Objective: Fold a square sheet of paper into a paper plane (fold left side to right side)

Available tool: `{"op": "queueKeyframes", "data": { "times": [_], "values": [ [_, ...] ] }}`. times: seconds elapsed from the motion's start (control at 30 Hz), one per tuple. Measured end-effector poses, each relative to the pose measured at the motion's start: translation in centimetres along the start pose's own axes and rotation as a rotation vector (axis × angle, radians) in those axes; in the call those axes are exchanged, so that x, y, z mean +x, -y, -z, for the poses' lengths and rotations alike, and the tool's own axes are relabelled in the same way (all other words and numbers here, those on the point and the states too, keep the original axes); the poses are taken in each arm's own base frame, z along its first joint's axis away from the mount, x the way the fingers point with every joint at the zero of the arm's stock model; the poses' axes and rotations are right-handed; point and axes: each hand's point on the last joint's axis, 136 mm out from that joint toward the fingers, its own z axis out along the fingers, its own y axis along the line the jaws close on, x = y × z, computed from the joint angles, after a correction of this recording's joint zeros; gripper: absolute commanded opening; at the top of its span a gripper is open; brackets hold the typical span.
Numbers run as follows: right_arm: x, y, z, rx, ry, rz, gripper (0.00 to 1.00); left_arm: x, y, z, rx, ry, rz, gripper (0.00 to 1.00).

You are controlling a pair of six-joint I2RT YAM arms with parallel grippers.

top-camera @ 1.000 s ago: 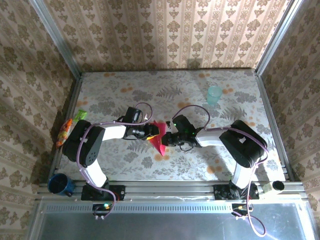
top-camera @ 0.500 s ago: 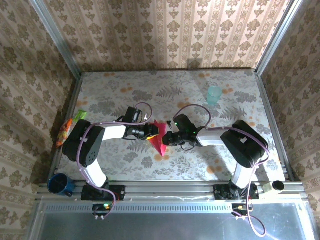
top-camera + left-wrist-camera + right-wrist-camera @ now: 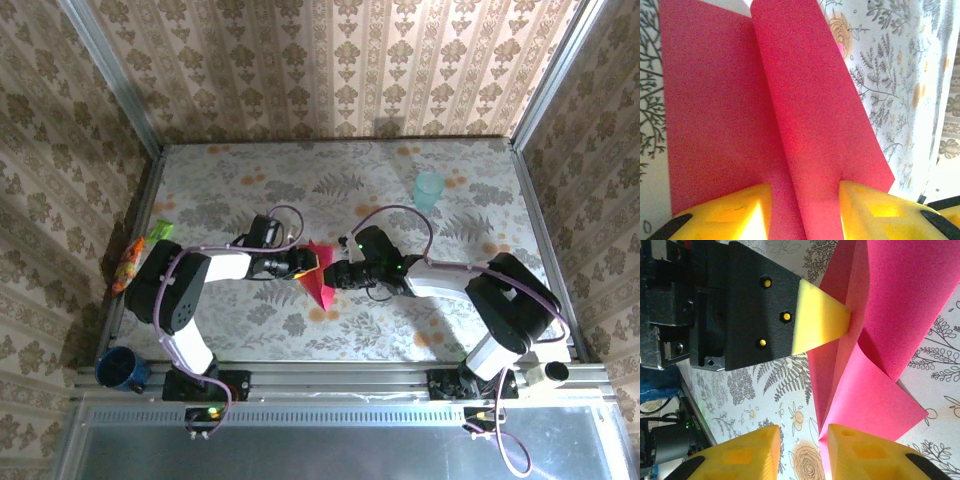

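Floral cloth covers the table (image 3: 230, 170), patterned wallpaper all round, and the action is dead centre: the paper (image 3: 319, 285) sits mid-table, hemmed in by two arms coming from either side. Left gripper (image 3: 805, 187) reaches in from the left and stands part open at the paper. In its wrist view a raised flap runs up between the yellow fingers (image 3: 725, 215), and in the right wrist view one fingertip presses into the fold and dimples it. That reads as an anchor, holding the left half up so it can swing over to the right. Right gripper (image 3: 804, 430) sits just right of the paper, jaws apart, cloth showing through the gap, gripping nothing; the paper's edge lies against one finger. My read: the fold is partway, with the paper tented rather than flat and no crease pressed down. The next move calls for the right side to steady or flatten while the left carries the flap across. A slip there and the edges won't line up. Cup (image 3: 428, 188) stands well off at the far right, out of the arms' way.
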Motion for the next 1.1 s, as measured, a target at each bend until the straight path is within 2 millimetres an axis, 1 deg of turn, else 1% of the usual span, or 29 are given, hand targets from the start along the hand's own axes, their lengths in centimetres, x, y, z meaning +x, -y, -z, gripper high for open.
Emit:
{"op": "queueKeyframes", "data": {
  "times": [0.1, 0.2, 0.23, 0.37, 0.4, 0.5, 0.6, 0.83, 0.97, 1.03, 1.1],
  "values": [
    [-0.1, 0.4, 0.3, 0.011, 0.004, -0.009, 0.32, -0.1, 0.0, 0.4, 0.027, 0.024, 0.012, 0.43],
    [-0.1, 1.5, 0.6, 0.034, 0.005, -0.031, 0.32, -0.2, 0.1, 0.7, 0.047, 0.042, 0.022, 0.45],
    [-0.1, 1.8, 0.7, 0.042, 0.007, -0.037, 0.30, -0.3, 0.1, 0.9, 0.052, 0.048, 0.026, 0.46],
    [-0.7, 2.8, 1.2, 0.065, 0.023, -0.050, 0.16, -1.1, 0.4, 2.0, 0.073, 0.084, 0.036, 0.50],
    [-0.8, 3.0, 1.3, 0.069, 0.025, -0.052, 0.15, -1.4, 0.6, 2.3, 0.079, 0.097, 0.037, 0.50],
    [-0.8, 3.2, 1.3, 0.074, 0.025, -0.054, 0.15, -1.8, 1.3, 3.0, 0.095, 0.120, 0.026, 0.53],
    [-0.7, 3.4, 1.1, 0.079, 0.018, -0.052, 0.15, -1.9, 1.7, 3.3, 0.102, 0.128, 0.018, 0.54],
    [-0.7, 3.7, 0.8, 0.086, 0.011, -0.050, 0.15, -2.1, 2.2, 3.0, 0.112, 0.121, 0.007, 0.55],
    [-0.7, 3.7, 0.8, 0.087, 0.009, -0.047, 0.15, -2.3, 2.8, 2.0, 0.119, 0.100, -0.004, 0.55],
    [-0.6, 3.8, 0.8, 0.089, 0.007, -0.047, 0.16, -2.3, 3.1, 1.5, 0.120, 0.088, -0.010, 0.53],
    [-0.4, 3.9, 0.8, 0.096, 0.000, -0.045, 0.17, -2.2, 3.3, 1.0, 0.121, 0.076, -0.016, 0.49]
  ]
}}
